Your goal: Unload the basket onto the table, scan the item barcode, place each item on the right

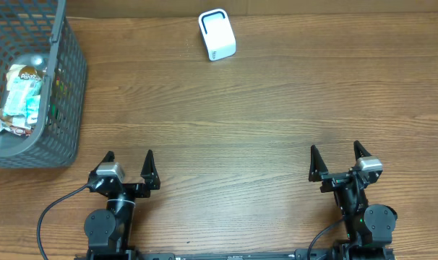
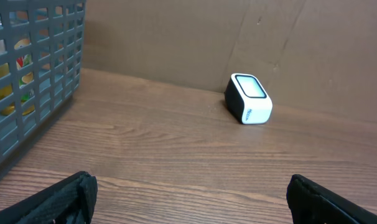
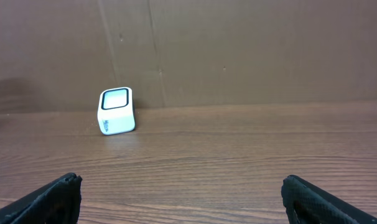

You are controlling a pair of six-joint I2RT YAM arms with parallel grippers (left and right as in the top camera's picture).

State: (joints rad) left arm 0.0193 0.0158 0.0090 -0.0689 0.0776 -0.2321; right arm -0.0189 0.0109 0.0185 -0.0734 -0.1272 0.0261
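Observation:
A small white barcode scanner (image 1: 217,35) with a dark-rimmed window stands at the back middle of the table; it also shows as the scanner (image 2: 248,98) and the scanner (image 3: 116,111). Packaged items (image 1: 22,94) lie in a grey basket (image 1: 60,108) at the far left; no barcode is visible. My left gripper (image 1: 129,162) hovers open near the front left edge, nothing between its fingers. My right gripper (image 1: 336,157) hovers open near the front right edge, also holding nothing. In the wrist views the left gripper (image 2: 188,194) and the right gripper (image 3: 182,193) show only bare wood between the jaws.
The basket wall (image 2: 33,81) rises at the left of the left wrist view, with colourful packets behind the mesh. A brown cardboard backdrop (image 3: 238,50) closes off the far edge of the wooden table (image 1: 241,123).

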